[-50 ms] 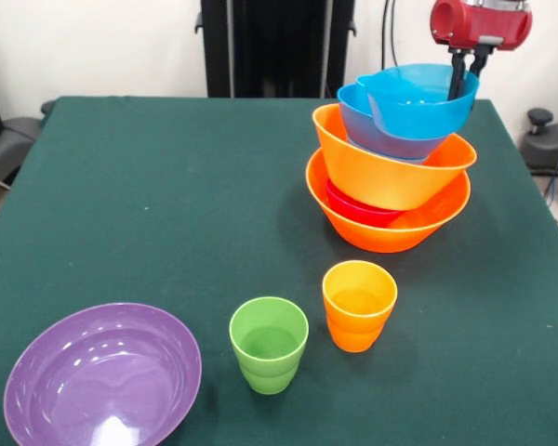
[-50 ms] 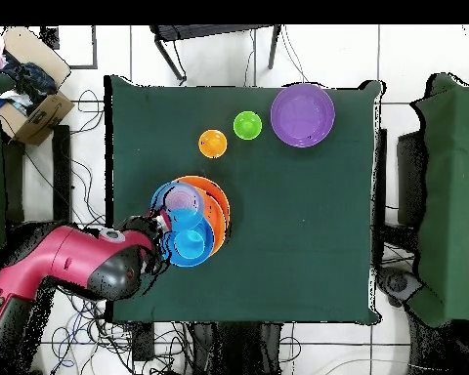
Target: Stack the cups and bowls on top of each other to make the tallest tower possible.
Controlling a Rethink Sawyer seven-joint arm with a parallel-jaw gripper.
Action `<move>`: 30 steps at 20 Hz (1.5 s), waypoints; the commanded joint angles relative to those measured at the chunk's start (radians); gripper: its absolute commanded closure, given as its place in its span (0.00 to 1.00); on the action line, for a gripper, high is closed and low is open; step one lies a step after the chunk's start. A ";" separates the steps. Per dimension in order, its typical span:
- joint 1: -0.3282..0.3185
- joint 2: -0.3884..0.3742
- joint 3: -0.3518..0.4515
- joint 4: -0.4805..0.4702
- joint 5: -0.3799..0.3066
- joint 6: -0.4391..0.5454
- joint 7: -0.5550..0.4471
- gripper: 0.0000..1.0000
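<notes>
Much open green table left of tower.

My red and black Sawyer arm is a thick, rounded tube of glossy crimson, with a bulky black joint section near its wrist. From the front I see a red cylindrical wrist housing capped with a grey band, and under it the small dark gripper with thin black fingers.

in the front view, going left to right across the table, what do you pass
purple bowl → green cup → orange cup → tower, with the gripper reaching into its top blue bowl.
</notes>
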 commanded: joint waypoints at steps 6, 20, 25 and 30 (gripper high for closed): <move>0.000 -0.003 0.192 0.034 0.080 0.074 0.000 1.00; 0.018 0.003 0.198 0.077 0.050 0.013 0.037 1.00; 0.019 0.008 0.201 0.071 0.050 0.015 0.040 1.00; 0.020 0.013 0.199 0.066 0.048 0.015 0.051 1.00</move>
